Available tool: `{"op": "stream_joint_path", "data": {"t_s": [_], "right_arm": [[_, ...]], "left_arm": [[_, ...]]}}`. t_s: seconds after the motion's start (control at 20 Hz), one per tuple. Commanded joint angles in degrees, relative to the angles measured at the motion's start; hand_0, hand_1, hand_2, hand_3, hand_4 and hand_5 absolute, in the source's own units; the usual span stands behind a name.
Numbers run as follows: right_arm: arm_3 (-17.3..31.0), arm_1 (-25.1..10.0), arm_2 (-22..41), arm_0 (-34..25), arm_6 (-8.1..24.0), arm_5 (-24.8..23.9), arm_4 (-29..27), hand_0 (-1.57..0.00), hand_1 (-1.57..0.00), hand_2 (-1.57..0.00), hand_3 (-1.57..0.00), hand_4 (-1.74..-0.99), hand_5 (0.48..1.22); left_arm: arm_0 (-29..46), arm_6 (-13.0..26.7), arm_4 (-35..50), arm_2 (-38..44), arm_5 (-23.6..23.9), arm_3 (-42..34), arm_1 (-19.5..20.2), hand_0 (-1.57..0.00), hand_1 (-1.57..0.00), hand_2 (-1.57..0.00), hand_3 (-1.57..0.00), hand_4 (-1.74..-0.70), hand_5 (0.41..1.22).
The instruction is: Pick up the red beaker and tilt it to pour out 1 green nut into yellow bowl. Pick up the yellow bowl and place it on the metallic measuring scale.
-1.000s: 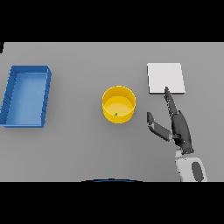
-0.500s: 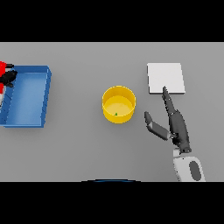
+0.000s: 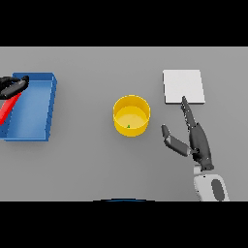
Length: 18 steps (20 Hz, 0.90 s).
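right hand (image 3: 197, 140) open, fingers straight, holding nothing, at 4 o'clock of yellow bowl (image 3: 131, 115) | green nut (image 3: 128, 126) lay in bowl: pour judged done | left hand (image 3: 10, 87) curled on red beaker (image 3: 7, 107) over blue tray (image 3: 42, 110) at 9 o'clock | left: bowl onto metallic scale (image 3: 183, 86) at 1 o'clock

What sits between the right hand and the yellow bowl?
Nothing: in the head view only bare grey table separates the open right hand from the yellow bowl.
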Motion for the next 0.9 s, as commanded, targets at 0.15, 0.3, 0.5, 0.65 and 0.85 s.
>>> {"op": "stream_joint_path", "data": {"t_s": [0.15,0.3,0.5,0.65,0.85], "right_arm": [[0.4,0.1,0.0,-1.3,2.2,-0.2,0.3,0.0,0.0,0.0,0.0,-1.16,0.688],[0.0,-0.5,-0.3,-0.8,1.9,-0.1,0.4,0.0,0.0,0.0,0.0,-1.176,0.688],[-0.9,-1.6,1.8,-1.0,4.1,-0.2,4.5,0.0,0.0,0.0,0.0,-1.146,0.691],[0.0,-5.9,4.2,-3.9,2.6,4.5,6.9,0.0,0.0,0.0,0.0,-1.153,0.728],[1.4,-13.7,10.1,-12.9,7.5,10.4,17.6,0.0,0.0,0.0,0.0,-1.216,0.704]], "left_arm": [[-1.5,-0.4,-2.7,-1.4,0.6,2.4,-1.3,-0.21,-0.18,-0.18,-0.15,-0.73,0.647],[-1.8,-1.1,-3.8,-1.5,2.7,3.3,-2.3,-0.11,-0.09,-0.09,-0.08,-0.71,0.647],[-2.4,-5.2,-3.9,0.2,4.1,4.4,-2.3,-0.04,-0.04,-0.04,-0.03,-0.71,0.674],[-1.2,-5.6,-4.1,-0.3,5.7,2.1,-2.2,-0.02,-0.02,-0.02,-0.01,-0.71,0.689],[-1.6,-6.2,-3.2,0.4,5.4,2.4,-2.9,-0.01,-0.01,-0.01,-0.01,-0.72,0.667]]}}
